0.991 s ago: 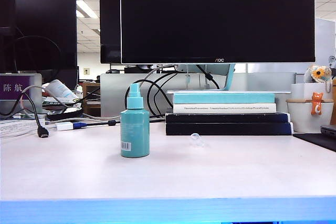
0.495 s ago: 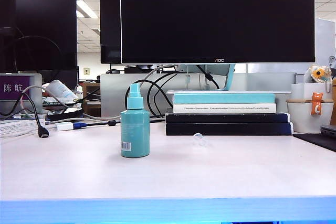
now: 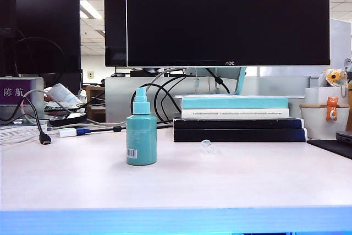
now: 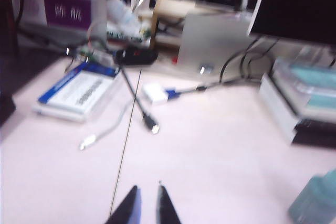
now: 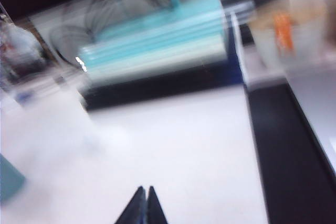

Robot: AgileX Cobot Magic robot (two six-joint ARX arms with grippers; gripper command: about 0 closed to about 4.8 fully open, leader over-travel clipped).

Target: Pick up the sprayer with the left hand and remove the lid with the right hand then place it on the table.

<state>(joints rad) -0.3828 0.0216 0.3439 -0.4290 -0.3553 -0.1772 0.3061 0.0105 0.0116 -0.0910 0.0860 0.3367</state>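
The teal sprayer (image 3: 141, 130) stands upright on the pale table (image 3: 247, 185), left of centre, its nozzle top bare. The small clear lid (image 3: 207, 146) lies on the table to its right, in front of the books. Neither gripper shows in the exterior view. In the left wrist view my left gripper (image 4: 147, 187) hovers over bare table with a narrow gap between its fingertips and nothing in it; the sprayer (image 4: 317, 203) sits off to one side, blurred. My right gripper (image 5: 145, 188) is shut and empty above the table, with the sprayer (image 5: 9, 179) at the picture's edge.
A stack of books (image 3: 236, 119) lies under the big monitor (image 3: 228, 20) behind the lid. Loose cables and plugs (image 3: 41, 133) trail at the left. A white pot with an orange cat figure (image 3: 327, 116) and a dark pad (image 3: 333, 147) stand at the right.
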